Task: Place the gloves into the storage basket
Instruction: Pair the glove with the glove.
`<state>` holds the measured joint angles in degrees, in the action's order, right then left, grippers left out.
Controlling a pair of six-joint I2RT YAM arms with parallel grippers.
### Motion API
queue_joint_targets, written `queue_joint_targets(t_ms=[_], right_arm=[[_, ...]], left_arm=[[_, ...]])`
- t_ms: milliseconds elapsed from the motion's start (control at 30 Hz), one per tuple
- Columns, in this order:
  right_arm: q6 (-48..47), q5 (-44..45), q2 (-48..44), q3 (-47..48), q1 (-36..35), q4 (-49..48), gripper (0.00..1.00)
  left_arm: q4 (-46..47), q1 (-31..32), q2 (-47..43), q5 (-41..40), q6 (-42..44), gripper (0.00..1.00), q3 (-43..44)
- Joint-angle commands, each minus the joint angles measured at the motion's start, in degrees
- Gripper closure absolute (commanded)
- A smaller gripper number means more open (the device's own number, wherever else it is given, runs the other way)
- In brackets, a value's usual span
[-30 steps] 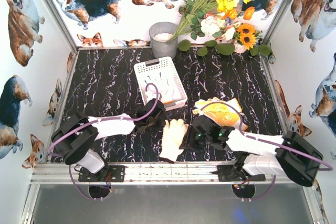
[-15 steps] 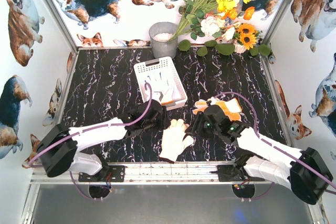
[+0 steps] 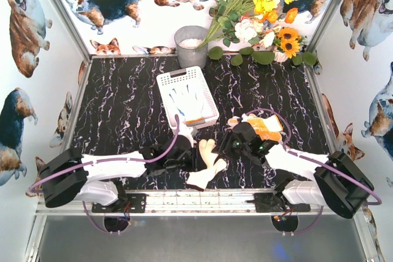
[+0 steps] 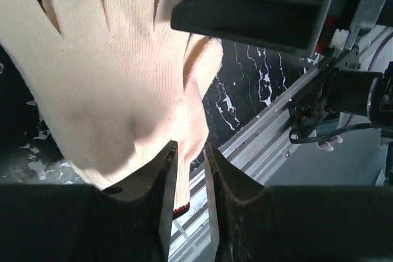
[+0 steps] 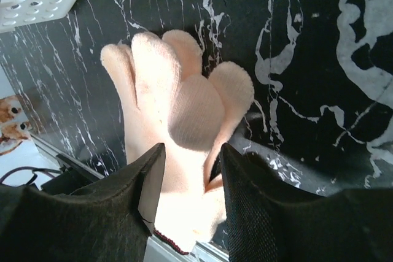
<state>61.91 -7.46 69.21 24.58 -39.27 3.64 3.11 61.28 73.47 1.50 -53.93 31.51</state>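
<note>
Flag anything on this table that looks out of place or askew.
The cream knit glove lies rumpled and twisted near the front edge of the black marble table. Yellow and orange gloves sit heaped to the right of the white latticed basket, outside it.

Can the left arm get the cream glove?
Probably yes. The left pincer sits at the edge of the glove, which lies beyond its fingers. Nothing lies between them, though the right pincer crowds the other side.

One cream glove [image 3: 206, 164] lies crumpled near the front edge. A white glove [image 3: 186, 99] lies flat inside the white lattice basket [image 3: 167, 81]; yellow-orange gloves [image 3: 268, 128] heaped right.
</note>
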Motion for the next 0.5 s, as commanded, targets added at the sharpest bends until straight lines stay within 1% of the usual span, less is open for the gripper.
queue_joint_targets(t_ms=[0,167,300,467], right_arm=[[1.48,0.54,1.72,-0.72,0.22,-8.29,0.56],[2.75,-0.03,3.94,-2.31,0.24,-13.33,0.57],[3.87,-0.49,6.30,-3.90,0.24,-20.63,0.57],[5.11,-3.31,10.97,-4.78,0.24,-29.43,0.57]], left_arm=[[6.82,0.85,2.06,1.62,-3.21,0.82,-3.01],[9.02,1.51,4.07,1.86,-4.54,0.84,-6.50],[10.23,2.04,4.49,1.89,-5.73,0.84,-9.18],[10.91,3.02,3.02,1.15,-7.69,0.84,-12.21]])
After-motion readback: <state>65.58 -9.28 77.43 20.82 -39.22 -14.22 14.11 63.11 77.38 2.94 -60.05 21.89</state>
